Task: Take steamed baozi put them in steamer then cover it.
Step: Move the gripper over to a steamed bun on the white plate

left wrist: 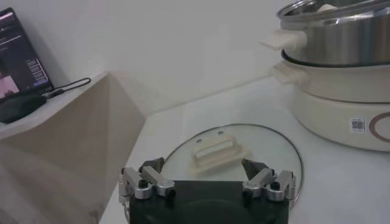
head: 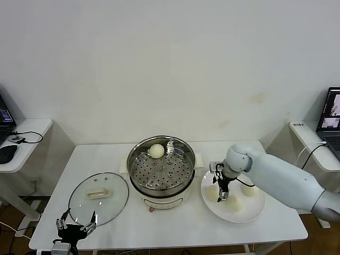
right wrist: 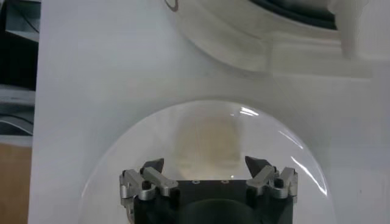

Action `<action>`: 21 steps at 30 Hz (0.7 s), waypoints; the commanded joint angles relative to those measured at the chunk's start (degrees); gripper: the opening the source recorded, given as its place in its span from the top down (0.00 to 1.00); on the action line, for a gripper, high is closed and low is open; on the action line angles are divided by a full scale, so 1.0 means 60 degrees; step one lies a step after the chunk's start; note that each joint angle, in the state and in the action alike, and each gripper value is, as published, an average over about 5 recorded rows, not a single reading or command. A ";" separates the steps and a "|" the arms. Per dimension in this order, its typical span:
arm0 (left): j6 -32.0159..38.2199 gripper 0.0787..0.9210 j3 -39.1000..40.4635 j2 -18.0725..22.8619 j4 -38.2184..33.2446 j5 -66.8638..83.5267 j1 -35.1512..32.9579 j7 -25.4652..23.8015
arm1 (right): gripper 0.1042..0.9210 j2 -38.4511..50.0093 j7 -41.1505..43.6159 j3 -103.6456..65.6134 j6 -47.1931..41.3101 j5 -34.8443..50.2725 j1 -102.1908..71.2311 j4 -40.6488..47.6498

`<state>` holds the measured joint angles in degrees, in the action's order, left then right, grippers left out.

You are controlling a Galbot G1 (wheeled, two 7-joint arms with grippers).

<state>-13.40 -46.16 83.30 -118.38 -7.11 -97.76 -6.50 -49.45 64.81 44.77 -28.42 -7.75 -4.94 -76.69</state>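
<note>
One cream baozi [head: 156, 151] sits on the perforated tray at the far side of the open steel steamer [head: 161, 175]. Three more [head: 234, 202] lie to its right. The glass cover [head: 99, 197] lies flat on the table, left of the steamer.

The right arm is stretched in from the right side, its wrist turned downward, and the right claw [head: 221, 187] [right wrist: 206, 167] is held with fingers spread. The left claw [head: 77, 220] [left wrist: 204, 170] is parked low at the near left, fingers likewise spread.
</note>
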 commanded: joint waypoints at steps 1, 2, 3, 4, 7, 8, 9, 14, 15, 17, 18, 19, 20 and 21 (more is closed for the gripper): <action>0.0000 0.12 0.0008 -0.0001 0.0011 -0.0011 -0.0001 -0.0001 | 0.12 -0.0081 -0.0217 -0.0080 -0.0013 -0.0166 -0.0196 0.0106; 0.0000 0.12 0.0011 0.0000 0.0014 -0.0014 0.0001 -0.0002 | 0.12 -0.0088 -0.0231 -0.0087 -0.0014 -0.0169 -0.0199 0.0122; 0.0000 0.12 0.0014 0.0001 0.0019 -0.0017 0.0004 -0.0003 | 0.12 -0.0091 -0.0233 -0.0084 -0.0015 -0.0169 -0.0199 0.0131; 0.0000 0.12 0.0018 0.0002 0.0026 -0.0021 0.0007 -0.0004 | 0.12 -0.0091 -0.0232 -0.0081 -0.0019 -0.0169 -0.0200 0.0134; 0.0000 0.12 0.0030 0.0006 0.0047 -0.0039 0.0019 -0.0007 | 0.12 -0.0090 -0.0209 -0.0078 -0.0043 -0.0144 -0.0211 0.0119; 0.0000 0.12 0.0034 0.0008 0.0051 -0.0045 0.0022 -0.0009 | 0.12 -0.0087 -0.0194 -0.0080 -0.0052 -0.0125 -0.0216 0.0109; 0.0000 0.12 0.0037 0.0009 0.0053 -0.0052 0.0025 -0.0011 | 0.12 -0.0082 -0.0173 -0.0078 -0.0057 -0.0099 -0.0218 0.0097; -0.0001 0.12 0.0053 0.0021 0.0060 -0.0067 0.0035 -0.0008 | 0.16 -0.0058 -0.0112 -0.0076 -0.0076 0.0030 -0.0219 0.0058; -0.0001 0.12 0.0055 0.0022 0.0063 -0.0068 0.0036 -0.0006 | 0.19 -0.0052 -0.0114 -0.0080 -0.0081 0.0033 -0.0216 0.0058; 0.0000 0.12 0.0057 0.0024 0.0071 -0.0068 0.0040 -0.0003 | 0.25 -0.0030 -0.0117 -0.0084 -0.0084 0.0024 -0.0207 0.0062; 0.0002 0.12 0.0058 0.0024 0.0076 -0.0068 0.0044 -0.0002 | 0.28 -0.0009 -0.0118 -0.0091 -0.0085 0.0022 -0.0202 0.0058; 0.0003 0.12 0.0059 0.0025 0.0082 -0.0068 0.0050 -0.0001 | 0.30 0.0013 -0.0118 -0.0099 -0.0087 0.0021 -0.0196 0.0054; 0.0003 0.12 0.0060 0.0025 0.0087 -0.0068 0.0058 0.0000 | 0.31 0.0044 -0.0113 -0.0110 -0.0089 0.0023 -0.0188 0.0042; 0.0003 0.12 0.0062 0.0025 0.0093 -0.0069 0.0068 0.0000 | 0.32 0.0078 -0.0105 -0.0121 -0.0091 0.0026 -0.0179 0.0025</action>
<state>-13.39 -45.80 83.44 -117.84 -7.51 -97.34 -6.51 -48.80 64.29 44.12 -28.99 -7.63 -5.76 -76.73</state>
